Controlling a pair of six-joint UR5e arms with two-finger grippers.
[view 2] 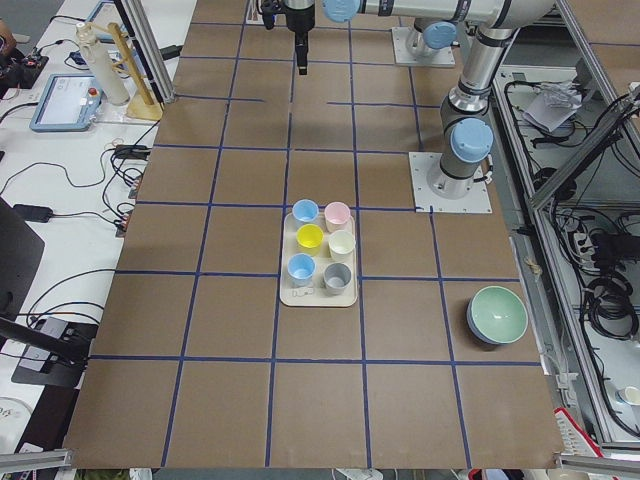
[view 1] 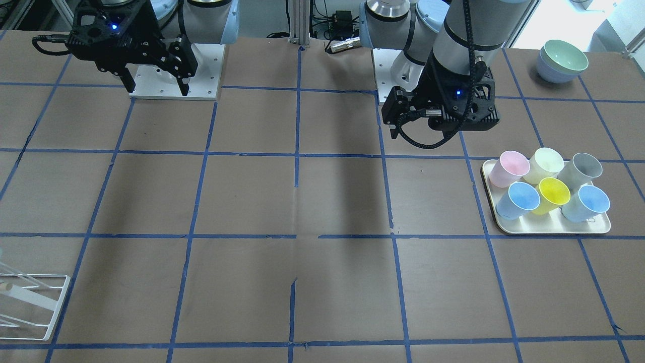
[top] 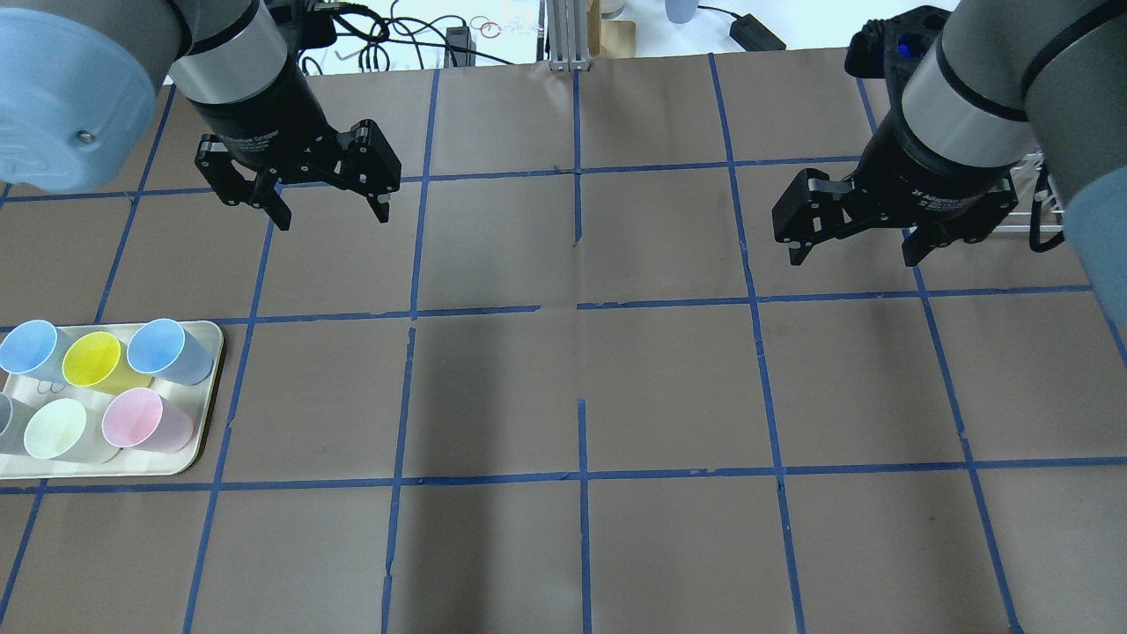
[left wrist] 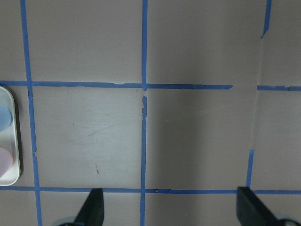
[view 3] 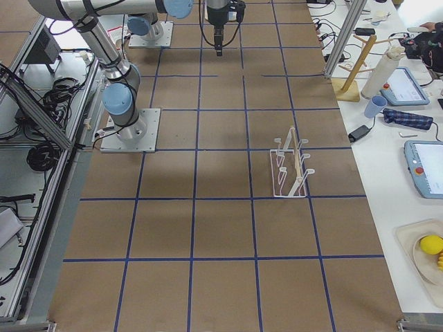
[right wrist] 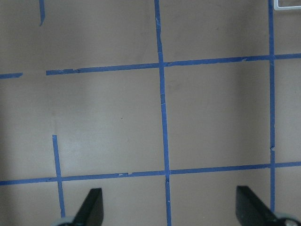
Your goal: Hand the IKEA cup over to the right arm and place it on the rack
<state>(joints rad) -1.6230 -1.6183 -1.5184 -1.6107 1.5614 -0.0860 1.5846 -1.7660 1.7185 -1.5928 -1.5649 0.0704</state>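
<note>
The IKEA cup (view 1: 546, 164), pale cream, stands in the back row of a cream tray (view 1: 554, 229) between a pink and a grey cup; it also shows in the overhead view (top: 57, 429) and the exterior left view (view 2: 342, 243). My left gripper (top: 333, 216) is open and empty, high above the table, to the right of the tray. My right gripper (top: 852, 255) is open and empty above bare table. The white wire rack (view 1: 30, 302) stands at the table's far edge on my right (view 3: 291, 166), partly hidden behind my right arm in the overhead view.
The tray also holds a pink cup (view 1: 508, 169), a grey cup (view 1: 582, 169), a yellow cup (view 1: 552, 194) and two blue cups (view 1: 519, 199). Stacked bowls (view 1: 562, 60) sit near my left arm's base. Blue tape lines grid the brown table.
</note>
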